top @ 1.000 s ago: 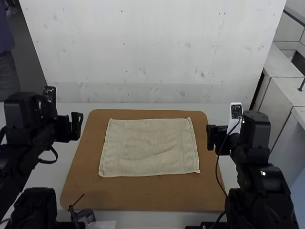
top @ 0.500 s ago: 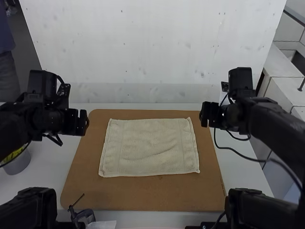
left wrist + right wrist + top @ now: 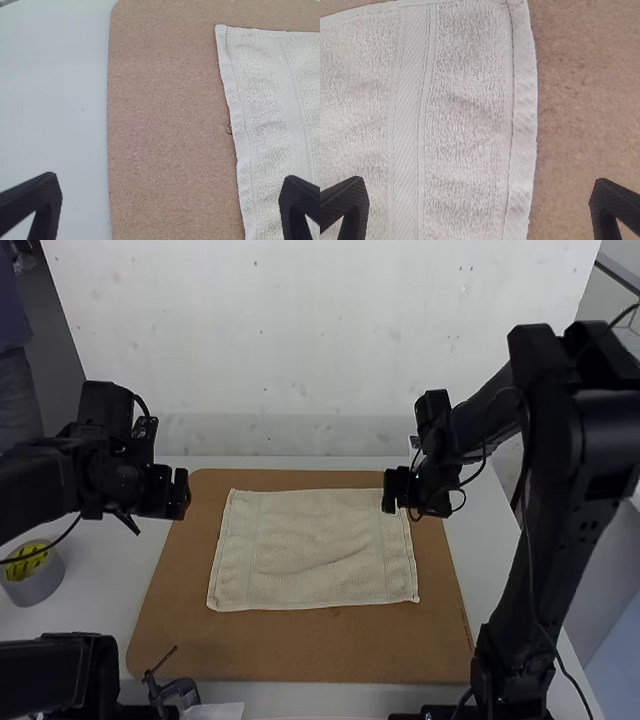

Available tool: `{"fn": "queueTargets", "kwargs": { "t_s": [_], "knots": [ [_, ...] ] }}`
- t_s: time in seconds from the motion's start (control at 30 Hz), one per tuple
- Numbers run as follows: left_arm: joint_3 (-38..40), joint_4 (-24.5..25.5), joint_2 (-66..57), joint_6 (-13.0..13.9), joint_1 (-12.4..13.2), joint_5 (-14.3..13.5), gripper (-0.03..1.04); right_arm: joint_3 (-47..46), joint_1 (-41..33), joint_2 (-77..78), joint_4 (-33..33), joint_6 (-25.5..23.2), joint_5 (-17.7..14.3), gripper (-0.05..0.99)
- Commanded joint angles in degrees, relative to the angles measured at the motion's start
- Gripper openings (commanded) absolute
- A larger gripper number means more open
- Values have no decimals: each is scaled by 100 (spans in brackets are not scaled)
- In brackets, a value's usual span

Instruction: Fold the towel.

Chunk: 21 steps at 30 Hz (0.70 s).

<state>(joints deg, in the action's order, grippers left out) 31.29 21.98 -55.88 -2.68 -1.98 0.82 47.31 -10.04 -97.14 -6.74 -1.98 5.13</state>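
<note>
On the board (image 3: 300,648), the towel (image 3: 315,548) looks soft, best pinched by its hem (image 3: 523,125); left fingers (image 3: 49,200), right fingers (image 3: 356,200) wide apart, empty.

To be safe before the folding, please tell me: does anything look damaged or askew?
Only minor things: the otherwise even brown board has a small dark mark beside the spread towel, which is slightly wrinkled.

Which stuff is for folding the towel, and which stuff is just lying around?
For the folding:
- towel, spread flat
- brown board under it
- left hand
- right hand

Probably just lying about:
- grey round thing with yellow inside
- small dark tool by the board's near edge
</note>
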Motion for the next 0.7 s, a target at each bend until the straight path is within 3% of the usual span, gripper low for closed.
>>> {"fn": "queueTargets", "kwargs": {
  "t_s": [0.0, 0.07, 0.47, 0.53, 0.67],
  "knots": [
    [202, -97, -11, 92, 40, -82, 97, 516, -103, -525, 103, -127, -275, 95],
    [193, -159, -20, 92, 40, -126, 97, 745, -138, -859, 156, -136, -504, 91],
    [132, -501, -204, 101, 4, -152, 97, 1720, -209, -2362, 323, -356, -934, 89],
    [167, -589, -389, 101, -22, -170, 97, 1826, -226, -2520, 217, -330, -1031, 81],
    [369, -712, -802, 110, -75, -179, 97, 1940, -217, -2713, 138, -312, -1119, 51]
  ]
}}
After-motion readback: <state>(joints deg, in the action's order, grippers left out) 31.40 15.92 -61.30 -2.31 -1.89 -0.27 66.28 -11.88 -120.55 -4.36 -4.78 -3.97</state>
